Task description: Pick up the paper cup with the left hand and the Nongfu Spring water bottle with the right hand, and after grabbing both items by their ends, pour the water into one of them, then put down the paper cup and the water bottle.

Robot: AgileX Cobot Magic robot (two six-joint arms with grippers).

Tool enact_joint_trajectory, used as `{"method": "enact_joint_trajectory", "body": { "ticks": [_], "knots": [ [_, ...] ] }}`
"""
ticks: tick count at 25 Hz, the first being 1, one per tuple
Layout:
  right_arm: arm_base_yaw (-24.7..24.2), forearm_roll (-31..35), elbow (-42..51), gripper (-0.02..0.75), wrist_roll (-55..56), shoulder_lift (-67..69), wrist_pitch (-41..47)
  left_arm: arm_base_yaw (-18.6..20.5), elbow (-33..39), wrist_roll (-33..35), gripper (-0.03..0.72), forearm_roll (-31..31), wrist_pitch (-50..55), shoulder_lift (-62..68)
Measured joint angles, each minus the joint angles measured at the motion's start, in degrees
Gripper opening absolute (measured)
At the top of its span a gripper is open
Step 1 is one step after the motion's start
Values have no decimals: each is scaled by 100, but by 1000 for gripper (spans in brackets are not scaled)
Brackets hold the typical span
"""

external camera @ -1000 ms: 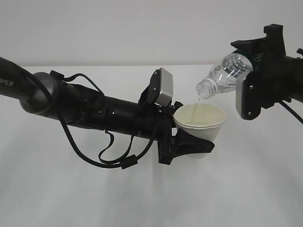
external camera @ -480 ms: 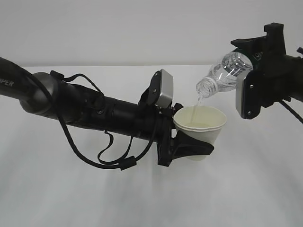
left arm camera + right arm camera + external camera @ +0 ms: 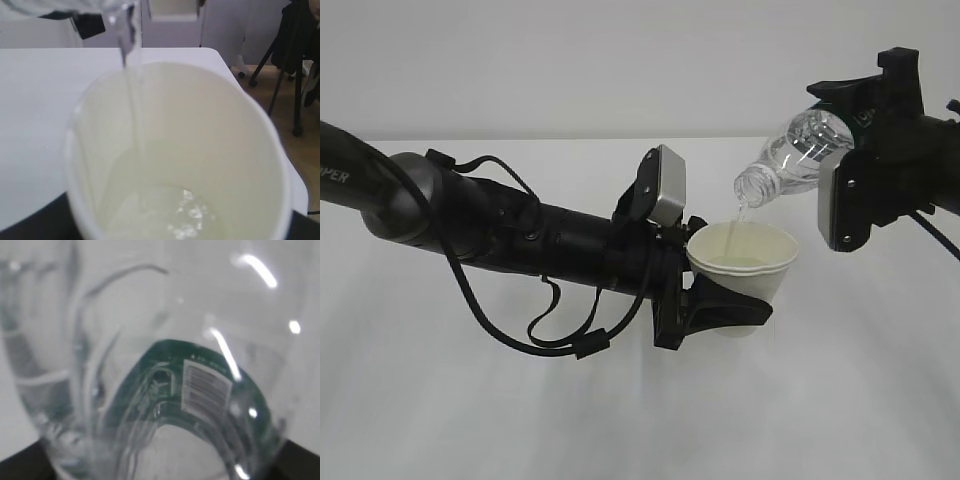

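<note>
the small white paper cup (image 3: 742, 268) with a rolled rim and a cream-coloured inside is held upright in the air above the white table (image 3: 840, 400), near the middle of the exterior view, and a shallow pool of clear water (image 3: 175, 220) lies in its bottom. the left hand (image 3: 720, 308), a black gripper on a long black arm (image 3: 500, 235) with looping cables and a grey square module (image 3: 667, 186), is clamped round the lower part of the cup, its black fingers (image 3: 735, 310) pressed against the cup's side. above and to the right of the cup, the small clear ribbed plastic nongfu spring water bottle (image 3: 795, 155) with a dark green label band is tilted mouth-down to the left, its open neck just over the cup's far rim and not touching it. a thin clear stream runs from the mouth down into the cup; in the left wrist view it falls along the inner wall into the pool. the right hand (image 3: 880, 150), a black gripper with a light-grey rectangular panel (image 3: 842, 205), is closed on the bottle's rear half around the label; in the right wrist view the bottle fills the frame, its green band and barcode facing the camera, with a dark finger tip at each lower corner. past the table edge in the left wrist view, a black tripod (image 3: 287, 75) stands on the floor.
</note>
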Motion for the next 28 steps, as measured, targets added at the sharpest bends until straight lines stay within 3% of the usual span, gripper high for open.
{"method": "enact_joint_trajectory", "body": {
  "ticks": [28],
  "knots": [
    [0, -4, 0, 501, -62, 0, 0, 0, 0, 0, 435, -12, 0, 0]
  ]
}}
